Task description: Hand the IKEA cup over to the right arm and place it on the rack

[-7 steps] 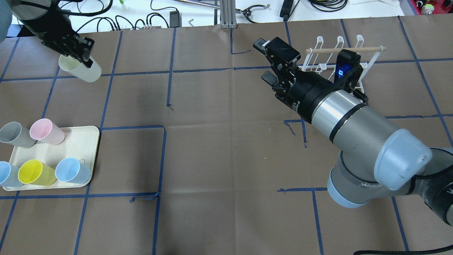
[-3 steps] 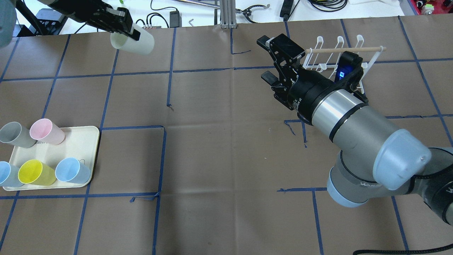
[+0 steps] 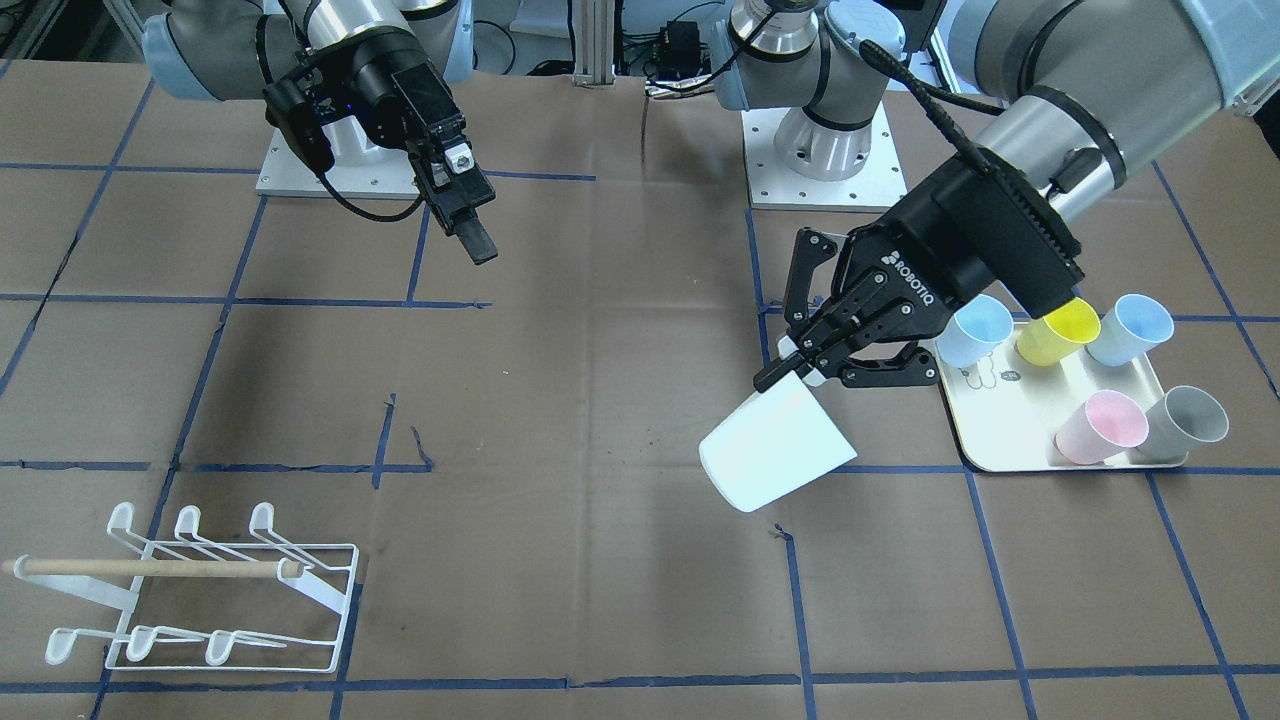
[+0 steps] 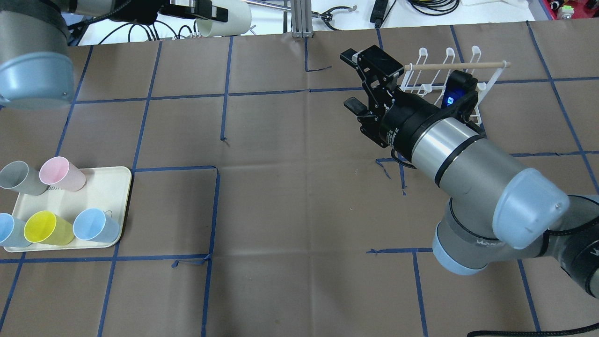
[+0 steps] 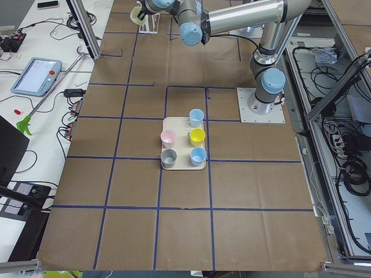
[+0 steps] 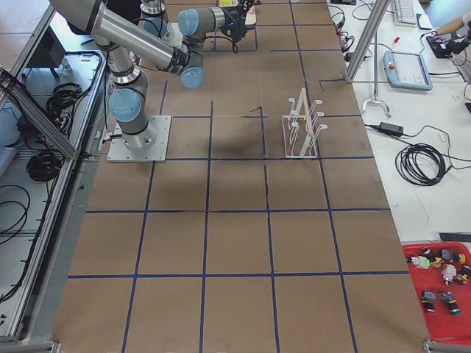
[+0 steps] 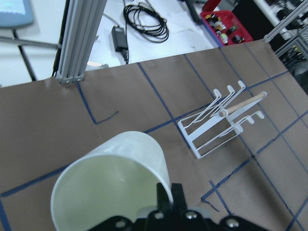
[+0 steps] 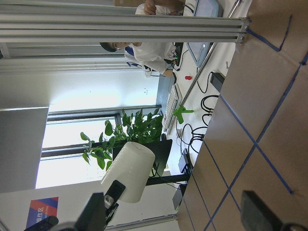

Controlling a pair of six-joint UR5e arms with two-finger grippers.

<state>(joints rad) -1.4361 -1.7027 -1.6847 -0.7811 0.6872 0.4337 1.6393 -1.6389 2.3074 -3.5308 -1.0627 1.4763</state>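
Observation:
A cream-white IKEA cup (image 3: 775,455) hangs tilted in the air, its mouth toward the robot and its base toward the table's middle. My left gripper (image 3: 800,370) is shut on its rim with one finger inside the mouth, as the left wrist view shows on the cup (image 7: 113,183). In the overhead view the cup (image 4: 229,18) sits at the top edge, left of centre. My right gripper (image 4: 351,80) stands open and empty high over the table, well apart from the cup. The right wrist view shows the cup (image 8: 130,171) far off between its spread fingers.
A cream tray (image 4: 112,187) at my left front holds grey, pink, yellow and two blue cups. The white wire rack (image 3: 200,590) with its wooden dowel stands at the far right. An aluminium post (image 4: 299,18) and cables lie beyond the table's far edge.
My left arm has carried the cup rightward and upward across the far side of the table. The right gripper has shifted only slightly and stays open.

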